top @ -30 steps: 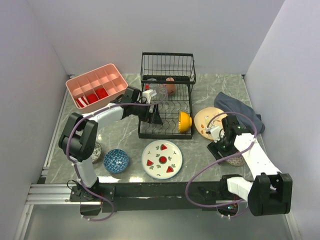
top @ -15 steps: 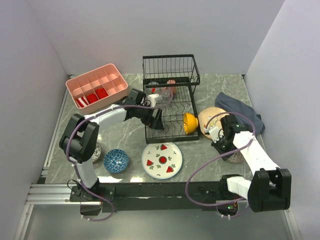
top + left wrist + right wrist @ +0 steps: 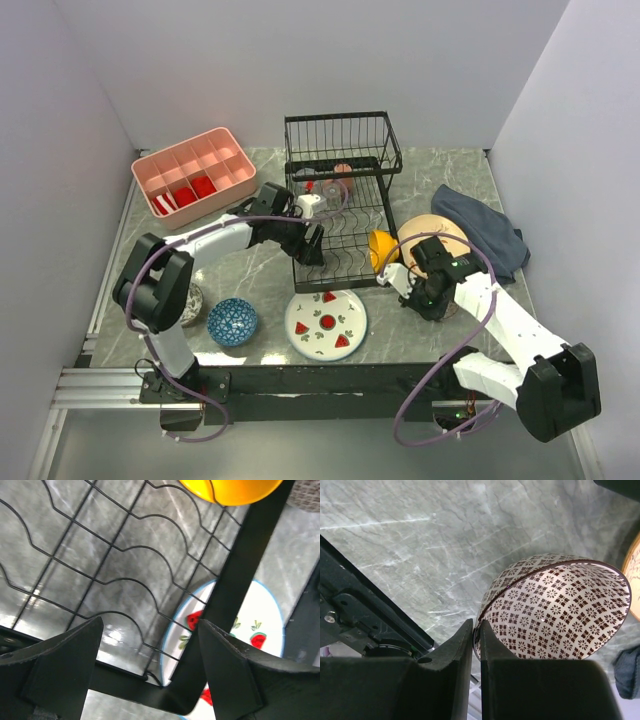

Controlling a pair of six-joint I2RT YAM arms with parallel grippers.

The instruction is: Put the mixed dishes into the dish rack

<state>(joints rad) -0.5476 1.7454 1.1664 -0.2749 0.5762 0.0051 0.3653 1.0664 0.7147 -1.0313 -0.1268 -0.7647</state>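
Note:
The black wire dish rack (image 3: 340, 200) holds the orange bowl (image 3: 383, 245), a terracotta cup (image 3: 343, 172) and a clear glass (image 3: 325, 190). My left gripper (image 3: 311, 246) is open at the rack's front left corner. In the left wrist view its jaws (image 3: 150, 650) straddle the rack's black frame bar (image 3: 240, 575), with the watermelon plate (image 3: 260, 625) below. My right gripper (image 3: 476, 630) is shut on the rim of the brown patterned bowl (image 3: 555, 610), held tilted above the table. The watermelon plate (image 3: 326, 322), blue bowl (image 3: 232, 321) and cream plate (image 3: 445, 232) lie on the table.
A pink compartmented tray (image 3: 195, 172) with red items sits at the back left. A dark blue cloth (image 3: 485, 228) lies at the right beside the cream plate. A grey bowl (image 3: 191, 301) peeks out beside the left arm. White walls enclose three sides.
The right gripper closed on the brown bowl. The rack, with the orange bowl, shifted right along with the left gripper.

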